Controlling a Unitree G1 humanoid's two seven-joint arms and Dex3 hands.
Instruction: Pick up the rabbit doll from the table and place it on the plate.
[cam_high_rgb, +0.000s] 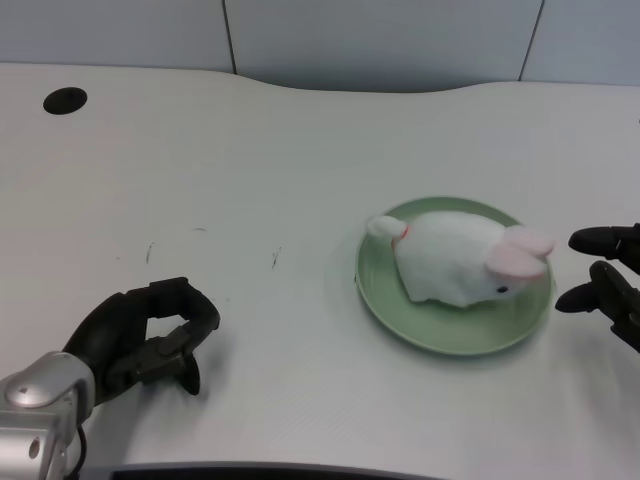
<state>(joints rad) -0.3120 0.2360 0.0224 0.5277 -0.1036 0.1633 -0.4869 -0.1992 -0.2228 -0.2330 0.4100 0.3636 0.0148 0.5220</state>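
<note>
White and soft, the rabbit doll (460, 258) is seen lying on the green plate (385, 305), head turned away from the left hand (150, 335); that hand is kept well apart from the plate, fingers curled in on nothing

No readable text.
Nothing in the head view carries a legible word, label, brand, number or sign.
</note>
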